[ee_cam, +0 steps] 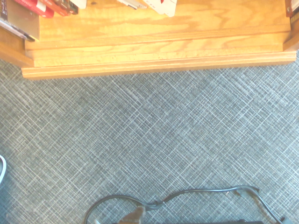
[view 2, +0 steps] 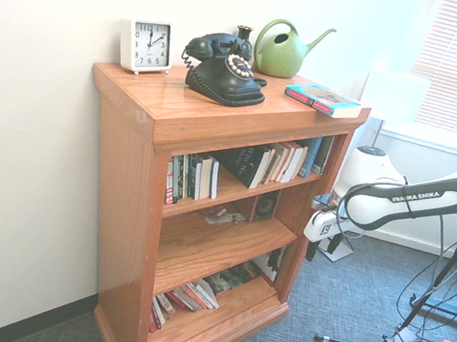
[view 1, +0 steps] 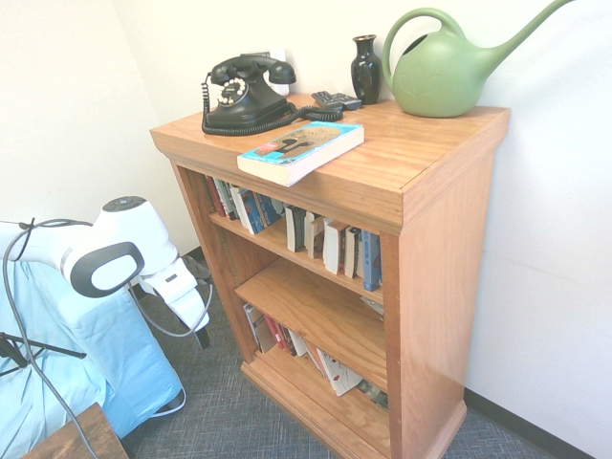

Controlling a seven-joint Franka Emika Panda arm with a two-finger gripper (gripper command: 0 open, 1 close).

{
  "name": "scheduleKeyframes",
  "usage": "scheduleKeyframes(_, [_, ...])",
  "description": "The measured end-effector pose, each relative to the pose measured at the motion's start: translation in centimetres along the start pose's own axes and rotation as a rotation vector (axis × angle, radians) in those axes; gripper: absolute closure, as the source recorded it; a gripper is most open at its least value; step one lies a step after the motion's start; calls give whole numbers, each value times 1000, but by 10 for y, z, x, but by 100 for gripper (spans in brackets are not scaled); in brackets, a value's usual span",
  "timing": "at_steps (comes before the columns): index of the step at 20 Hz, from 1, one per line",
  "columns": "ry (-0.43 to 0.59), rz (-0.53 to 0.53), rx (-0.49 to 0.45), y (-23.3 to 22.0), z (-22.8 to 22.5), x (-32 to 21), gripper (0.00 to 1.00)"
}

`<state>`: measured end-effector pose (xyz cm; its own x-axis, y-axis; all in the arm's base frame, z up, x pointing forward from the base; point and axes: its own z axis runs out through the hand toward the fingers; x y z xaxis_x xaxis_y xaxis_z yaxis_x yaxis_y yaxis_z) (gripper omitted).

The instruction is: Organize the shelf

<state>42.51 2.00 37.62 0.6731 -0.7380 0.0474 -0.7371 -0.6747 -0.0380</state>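
From left to right in the first exterior view, the gripper (view 1: 201,335) is held wide open and empty above bare carpet (view 1: 215,387), beside the shelf (view 1: 445,287); its top is occupied by telephone (view 1: 246,98), book (view 1: 304,148), vase (view 1: 365,72), watering can (view 1: 438,76)

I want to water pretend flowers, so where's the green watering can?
In the first exterior view, the green watering can stands at the right of the bookcase's top, just right of the black vase.
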Motion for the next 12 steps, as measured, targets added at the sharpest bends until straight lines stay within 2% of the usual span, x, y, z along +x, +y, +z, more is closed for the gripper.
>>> scheduleKeyframes(6, [20,13,-25,6,-3,10,0])
scheduleKeyframes(9, [129,47,-85,15,-24,31,0])
scheduleKeyframes(12, [275,77,-157,20,-68,46,0])
